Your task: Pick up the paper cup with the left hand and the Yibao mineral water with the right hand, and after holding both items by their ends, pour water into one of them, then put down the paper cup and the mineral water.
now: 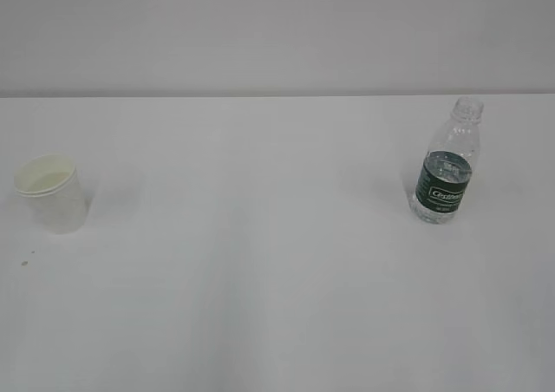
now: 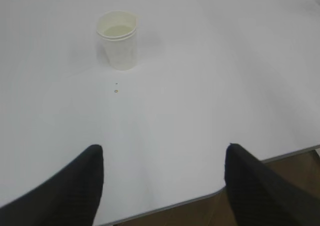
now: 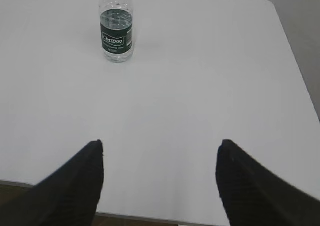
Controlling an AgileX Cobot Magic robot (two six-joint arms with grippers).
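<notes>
The paper cup (image 1: 50,192) stands upright at the left of the white table; it also shows in the left wrist view (image 2: 118,39), far ahead of my left gripper (image 2: 162,153). That gripper is open and empty above the table's near edge. The Yibao mineral water (image 1: 447,164), a clear bottle with a dark green label and no cap, stands upright at the right. It shows in the right wrist view (image 3: 116,27), its top cut off, far ahead of my right gripper (image 3: 160,148), which is open and empty. Neither gripper shows in the exterior view.
The white table (image 1: 260,262) runs back to a plain wall. Small droplets (image 2: 116,88) lie on the table in front of the cup. The table's near edge (image 2: 165,206) and its right edge (image 3: 300,71) show in the wrist views.
</notes>
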